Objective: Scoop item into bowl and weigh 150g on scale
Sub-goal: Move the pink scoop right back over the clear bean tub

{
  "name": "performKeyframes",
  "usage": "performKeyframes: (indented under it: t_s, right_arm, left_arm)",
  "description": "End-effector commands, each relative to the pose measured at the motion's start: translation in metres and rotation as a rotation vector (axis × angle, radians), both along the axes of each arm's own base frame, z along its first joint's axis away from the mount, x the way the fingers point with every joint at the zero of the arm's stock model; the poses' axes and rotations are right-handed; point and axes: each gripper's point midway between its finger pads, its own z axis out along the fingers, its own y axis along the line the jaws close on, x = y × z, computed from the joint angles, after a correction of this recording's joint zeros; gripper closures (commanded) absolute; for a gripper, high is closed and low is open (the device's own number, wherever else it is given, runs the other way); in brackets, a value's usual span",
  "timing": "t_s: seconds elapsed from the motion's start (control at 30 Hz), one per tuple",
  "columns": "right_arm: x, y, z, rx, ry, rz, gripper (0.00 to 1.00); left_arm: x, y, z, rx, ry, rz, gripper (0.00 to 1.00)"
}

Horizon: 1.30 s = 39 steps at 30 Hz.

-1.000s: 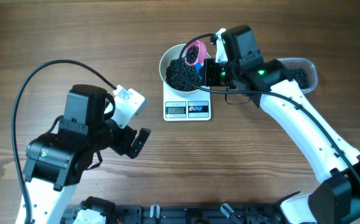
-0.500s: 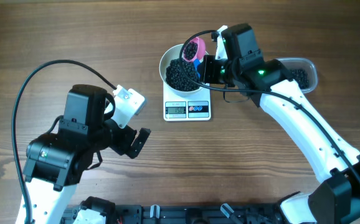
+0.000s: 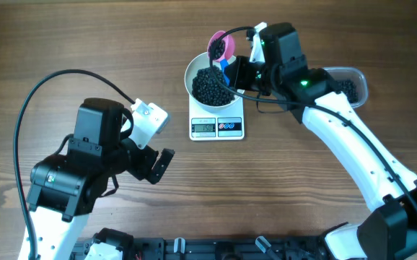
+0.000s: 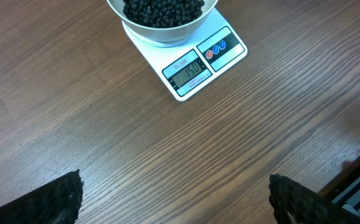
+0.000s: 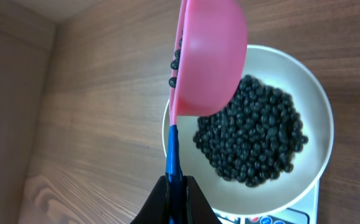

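Right gripper point(image 5: 176, 198) is clenching the blue handle of a pink plastic scoop point(image 5: 208, 56), whose long axis is running straight away from the jaws. Its cup is tilting sideways over the rim of the round white bowl point(image 5: 320, 106), which is holding small round black beads point(image 5: 251, 130). The left wrist and overhead views are showing the white square digital scale point(image 4: 195, 68) display beneath. Left gripper point(image 4: 177, 199) is hanging released, well apart.

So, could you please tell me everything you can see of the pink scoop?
The scoop has a round pink cup, plastic-looking, on a thin blue handle. The right gripper is shut on the handle. The cup is tipped on its side, a few black beads at its rim, held above the far edge of the bowl; only the gripper touches it.
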Motion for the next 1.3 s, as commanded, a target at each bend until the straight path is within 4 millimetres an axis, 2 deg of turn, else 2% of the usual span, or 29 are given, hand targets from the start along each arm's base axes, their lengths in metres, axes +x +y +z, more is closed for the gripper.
performKeyframes:
  t_s: [0.0, 0.4, 0.63, 0.83, 1.03, 1.17, 1.27]
  right_arm:
    - [0.014, -0.002, 0.015, 0.089, -0.019, -0.006, 0.96]
    - [0.057, -0.039, 0.047, 0.169, -0.159, -0.114, 0.96]
    - [0.075, -0.079, 0.052, 0.180, -0.180, -0.200, 0.96]
    - [0.076, -0.098, 0.054, 0.216, -0.166, -0.190, 0.96]
    - [0.068, -0.127, 0.034, 0.174, -0.083, -0.223, 0.96]
    - [0.064, -0.139, 0.033, 0.190, -0.064, -0.208, 0.96]
    - [0.058, -0.156, 0.022, 0.182, -0.004, -0.250, 0.96]
  left_arm:
    - [0.002, -0.002, 0.007, -0.009, -0.023, -0.019, 0.00]
    - [0.002, -0.002, 0.007, -0.009, -0.023, -0.019, 0.00]
    - [0.002, -0.002, 0.007, -0.009, -0.023, -0.018, 0.00]
    - [0.002, -0.002, 0.007, -0.009, -0.023, -0.018, 0.00]
    - [0.002, -0.002, 0.007, -0.009, -0.023, -0.019, 0.00]
    - [0.002, -0.002, 0.007, -0.009, -0.023, -0.019, 0.00]
    - [0.002, -0.002, 0.007, -0.009, -0.023, -0.019, 0.00]
